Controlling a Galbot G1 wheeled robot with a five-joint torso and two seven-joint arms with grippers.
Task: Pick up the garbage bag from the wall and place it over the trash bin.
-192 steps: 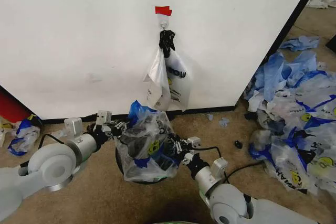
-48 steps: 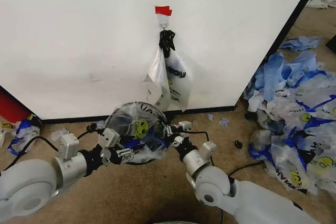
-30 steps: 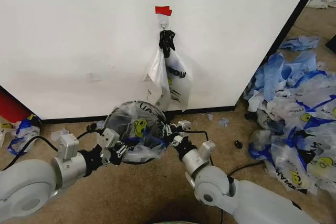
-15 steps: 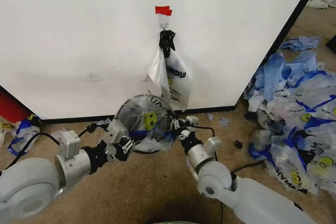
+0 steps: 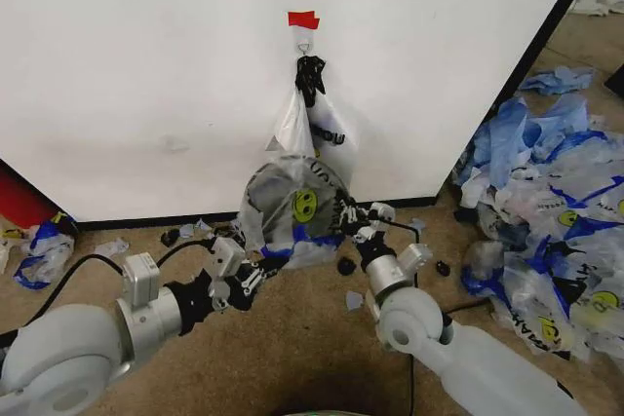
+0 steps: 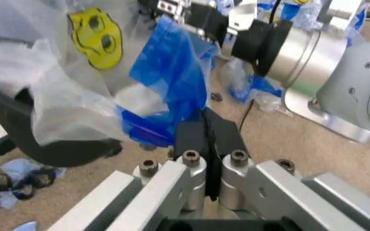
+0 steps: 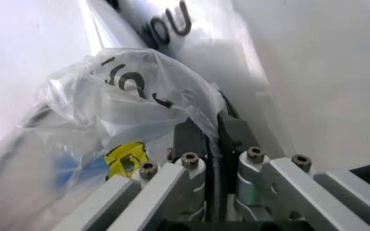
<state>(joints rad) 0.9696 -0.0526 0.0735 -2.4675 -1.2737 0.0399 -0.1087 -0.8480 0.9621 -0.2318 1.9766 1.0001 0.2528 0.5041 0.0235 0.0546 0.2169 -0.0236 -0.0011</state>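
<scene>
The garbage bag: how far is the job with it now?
Done: the garbage bag is off the wall and stretched over the trash bin. In hand: the left gripper and the right gripper each have jaws shut on its plastic, the bin tipped up. Left: settling the bin upright and letting go. A second bag hangs on the hook.

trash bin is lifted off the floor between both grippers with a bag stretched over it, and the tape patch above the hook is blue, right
Not blue: the head view shows the tape patch above the hook is red. The rest holds: both grippers hold the bag-covered trash bin off the floor.
</scene>
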